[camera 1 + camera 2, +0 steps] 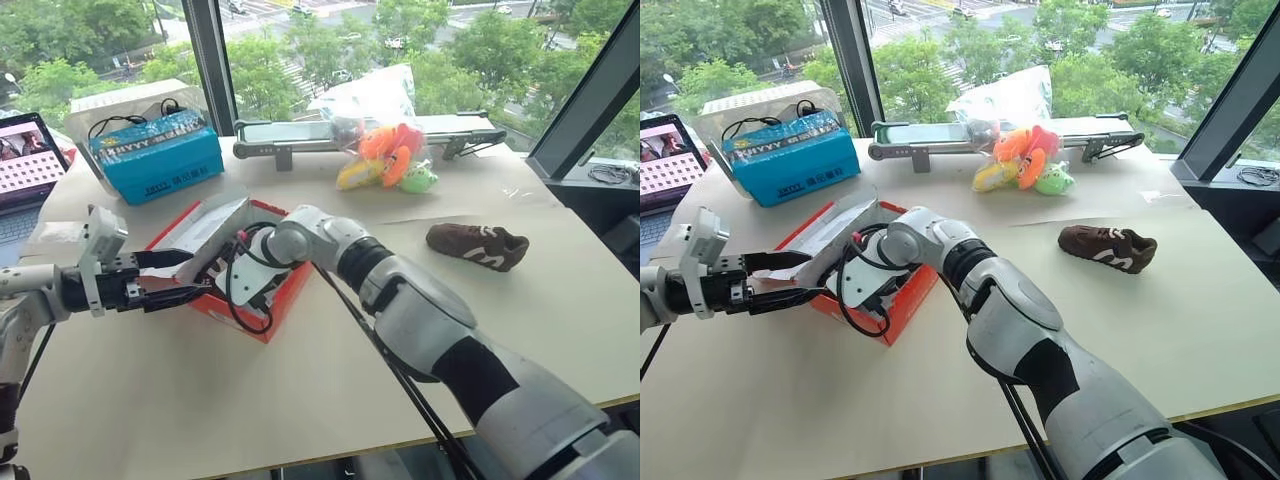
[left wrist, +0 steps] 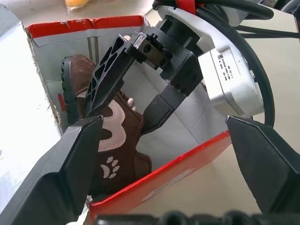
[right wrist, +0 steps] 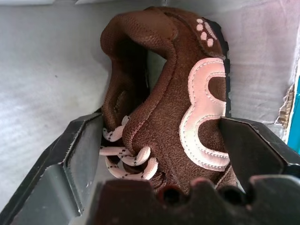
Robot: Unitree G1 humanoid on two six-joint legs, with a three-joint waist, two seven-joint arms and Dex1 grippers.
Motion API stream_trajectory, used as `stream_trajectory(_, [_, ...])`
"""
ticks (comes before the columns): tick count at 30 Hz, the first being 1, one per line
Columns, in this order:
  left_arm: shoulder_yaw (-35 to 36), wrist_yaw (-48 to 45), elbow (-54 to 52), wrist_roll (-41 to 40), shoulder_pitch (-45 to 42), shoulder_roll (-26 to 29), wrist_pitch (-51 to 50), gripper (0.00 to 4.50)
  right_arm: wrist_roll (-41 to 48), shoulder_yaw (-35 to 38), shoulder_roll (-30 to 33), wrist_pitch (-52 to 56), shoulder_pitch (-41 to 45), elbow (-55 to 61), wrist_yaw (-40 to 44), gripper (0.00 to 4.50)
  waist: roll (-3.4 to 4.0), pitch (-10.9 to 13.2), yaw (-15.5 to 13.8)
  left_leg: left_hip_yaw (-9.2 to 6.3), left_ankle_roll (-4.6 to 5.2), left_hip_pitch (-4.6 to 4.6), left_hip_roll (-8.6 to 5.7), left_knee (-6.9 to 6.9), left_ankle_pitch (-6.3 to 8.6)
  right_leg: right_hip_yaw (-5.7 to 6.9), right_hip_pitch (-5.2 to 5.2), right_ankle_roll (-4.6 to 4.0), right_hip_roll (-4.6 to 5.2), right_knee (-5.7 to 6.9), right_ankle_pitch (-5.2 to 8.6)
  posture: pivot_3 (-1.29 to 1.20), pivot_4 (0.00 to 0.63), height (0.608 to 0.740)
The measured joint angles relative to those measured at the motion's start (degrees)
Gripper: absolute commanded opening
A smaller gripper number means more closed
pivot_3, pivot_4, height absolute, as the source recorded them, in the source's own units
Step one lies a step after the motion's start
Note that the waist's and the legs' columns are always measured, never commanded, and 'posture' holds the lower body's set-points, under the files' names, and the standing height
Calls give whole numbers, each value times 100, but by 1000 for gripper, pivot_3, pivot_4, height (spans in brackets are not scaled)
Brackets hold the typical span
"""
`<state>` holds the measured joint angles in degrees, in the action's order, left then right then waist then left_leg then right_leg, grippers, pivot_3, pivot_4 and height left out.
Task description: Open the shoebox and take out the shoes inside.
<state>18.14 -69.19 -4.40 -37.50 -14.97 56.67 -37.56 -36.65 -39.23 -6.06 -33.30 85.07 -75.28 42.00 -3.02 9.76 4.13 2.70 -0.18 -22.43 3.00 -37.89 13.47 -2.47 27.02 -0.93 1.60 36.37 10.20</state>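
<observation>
Inside shoebox [image 1: 262, 318] on surface [image 1: 330, 400]: right end effector [image 3: 159, 140] fingers spread, straddling 2nd shoe [image 3: 178, 108], not yet pinched. Left end effector [image 1: 185, 277] spread at box wall. Other shoe [image 1: 478, 245] already out. Next: pinch, lift clear.

I'm seeing a blue box [image 1: 158, 155] with black cables sitting near a laptop [image 1: 28, 158], and a clear bag of plush toys [image 1: 385, 150] lying against a grey conveyor [image 1: 300, 135].
</observation>
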Motion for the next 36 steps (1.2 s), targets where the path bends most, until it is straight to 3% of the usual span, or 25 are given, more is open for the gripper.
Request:
stream_trajectory(7, [-57, 27, 1, 1, -56, -14, 2, 4500, -17, 112, 5, 25, -50, 35, -4, 1261, -1, -1, -5, 0, 0, 53, -2, 0, 0, -2, -37, 11, 0, 34, 33, 0, 150, 740])
stream_trajectory(20, [-155, 39, 17, 7, -198, -44, 18, 4500, -20, 208, -28, 85, -65, 34, -4, 1261, -1, -1, -8, -4, 0, 54, -1, 0, 0, -1, -37, -3, -4, 40, 33, 0, 150, 740])
stream_trajectory(25, [-197, 39, 24, 17, -209, -77, 23, 4500, 18, 314, -31, 87, -103, 43, 1, 32, -1, -1, -8, -4, 0, 55, -1, 0, 0, -1, -37, -2, -4, 40, 34, 0, 150, 740])
stream_trajectory(36, [-357, -5, 176, 61, -368, -114, 126, 4500, 22, 392, 2, 88, -103, 44, -16, 32, -1, -1, -9, -5, 0, 52, -1, 0, 0, -1, -37, -3, -3, 38, 34, 0, 150, 740])
